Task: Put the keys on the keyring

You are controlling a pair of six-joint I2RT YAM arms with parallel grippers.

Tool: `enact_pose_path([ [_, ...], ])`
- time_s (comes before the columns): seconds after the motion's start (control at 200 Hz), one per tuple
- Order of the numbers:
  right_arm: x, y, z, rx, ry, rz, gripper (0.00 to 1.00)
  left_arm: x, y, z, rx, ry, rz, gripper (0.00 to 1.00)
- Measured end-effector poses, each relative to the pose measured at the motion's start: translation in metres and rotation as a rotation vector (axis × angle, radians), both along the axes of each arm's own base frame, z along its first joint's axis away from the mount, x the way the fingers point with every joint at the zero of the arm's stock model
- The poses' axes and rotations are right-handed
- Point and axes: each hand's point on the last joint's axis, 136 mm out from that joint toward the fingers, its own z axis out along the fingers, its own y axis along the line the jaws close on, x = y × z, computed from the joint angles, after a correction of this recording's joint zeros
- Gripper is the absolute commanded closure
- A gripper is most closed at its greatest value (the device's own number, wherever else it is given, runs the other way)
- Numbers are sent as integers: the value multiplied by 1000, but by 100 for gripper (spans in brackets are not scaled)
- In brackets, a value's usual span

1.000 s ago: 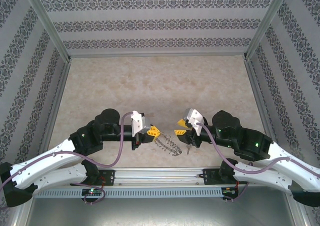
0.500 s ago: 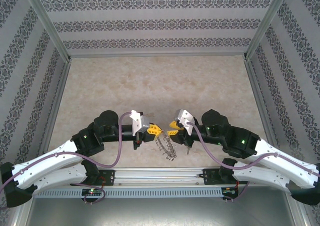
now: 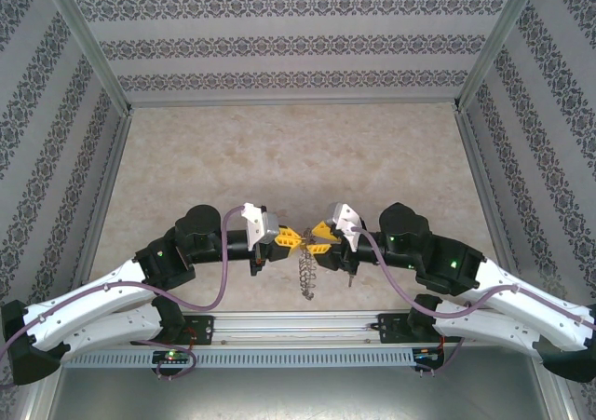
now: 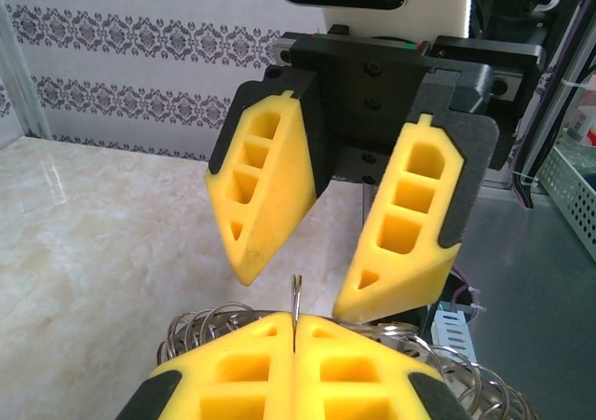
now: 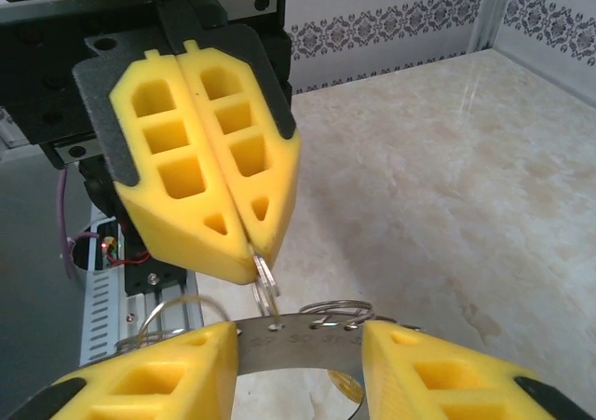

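Left hand (image 3: pixel 296 241) pinches one keyring (image 3: pixel 305 276), hanging toward 6 o'clock; right wrist view resolves its flat band (image 5: pixel 298 338); right hand (image 3: pixel 315 238) spread.

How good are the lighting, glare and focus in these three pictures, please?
Top external: even light, but the keyring is tiny and its loops blur together. Left wrist: a pale sheen on the marble table, with a blown-out strip at top right. Right wrist: sharp on the keyring's flat band, with some table glare.
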Motion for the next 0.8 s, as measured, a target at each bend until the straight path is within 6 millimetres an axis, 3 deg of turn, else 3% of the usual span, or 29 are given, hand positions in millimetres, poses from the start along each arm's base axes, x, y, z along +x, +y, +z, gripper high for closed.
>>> enact_pose_path([
  [0.37,-2,-3,-6,12,18,-7,61,-2,3,5,-19,-12,-1,100],
  [0.799,-10,-3,10,135,-41,35,60,-6,3,17,-104,-13,-13,100],
])
